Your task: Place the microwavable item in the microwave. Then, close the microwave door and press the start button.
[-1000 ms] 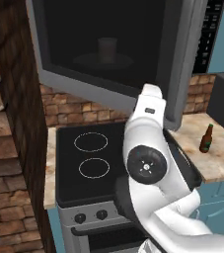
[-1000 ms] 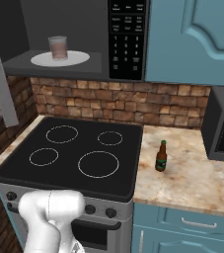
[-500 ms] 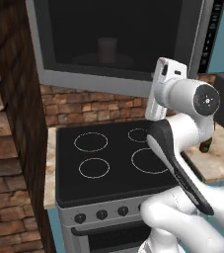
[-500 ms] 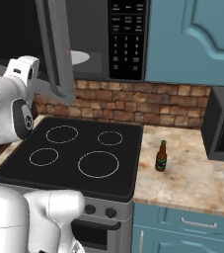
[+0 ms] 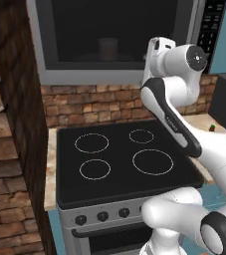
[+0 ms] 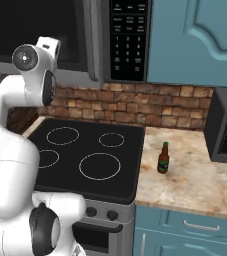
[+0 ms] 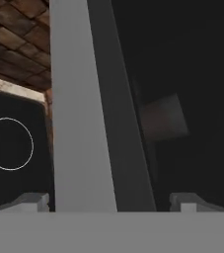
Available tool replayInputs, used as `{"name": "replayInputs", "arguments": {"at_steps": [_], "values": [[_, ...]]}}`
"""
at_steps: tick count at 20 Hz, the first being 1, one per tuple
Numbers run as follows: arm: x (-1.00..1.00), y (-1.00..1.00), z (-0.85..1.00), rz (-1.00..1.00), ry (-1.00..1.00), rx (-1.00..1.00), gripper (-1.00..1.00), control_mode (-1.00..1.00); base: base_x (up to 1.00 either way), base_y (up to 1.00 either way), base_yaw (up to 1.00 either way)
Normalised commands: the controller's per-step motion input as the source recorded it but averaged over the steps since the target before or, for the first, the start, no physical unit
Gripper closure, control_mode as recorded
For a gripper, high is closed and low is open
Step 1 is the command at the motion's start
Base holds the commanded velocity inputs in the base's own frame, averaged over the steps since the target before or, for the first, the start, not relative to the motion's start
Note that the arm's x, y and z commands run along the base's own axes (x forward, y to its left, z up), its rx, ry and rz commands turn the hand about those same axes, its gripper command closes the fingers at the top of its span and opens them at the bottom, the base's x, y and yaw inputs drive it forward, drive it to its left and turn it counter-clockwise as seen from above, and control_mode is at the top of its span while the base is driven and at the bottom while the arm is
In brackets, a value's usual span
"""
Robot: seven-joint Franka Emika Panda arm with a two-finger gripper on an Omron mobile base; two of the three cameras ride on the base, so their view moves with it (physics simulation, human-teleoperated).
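Left base view: the cup (image 5: 108, 49) stands upright behind the door (image 5: 114, 42) window, inside the microwave (image 5: 209, 30). Right base view: the door's long axis runs left-right. Hand view: gripper (image 7: 108, 200) jaws spread, straddling the door's grey frame.

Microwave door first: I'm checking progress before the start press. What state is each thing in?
microwave door: shut or very nearly so; latch cannot be told
glass cup: upright inside the microwave, seen dimly through the door window
gripper: open, empty, jaws either side of the door's grey frame
beer bottle: upright on the counter, right of the stove
stove: burner rings not glowing
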Motion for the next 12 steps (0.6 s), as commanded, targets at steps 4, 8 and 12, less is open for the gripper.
{"name": "replayInputs", "arguments": {"at_steps": [4,8,12], "values": [[0.75,-0.11,0.00,0.00,0.00,0.00,-1.00,-1.00,0.00,0.00,0.00],[0.67,-0.06,-0.10,0.00,0.00,0.00,-1.00,-1.00,0.00,0.00,0.00],[0.60,0.00,-0.33,0.00,0.00,0.00,-1.00,-1.00,0.00,0.00,0.00]]}}
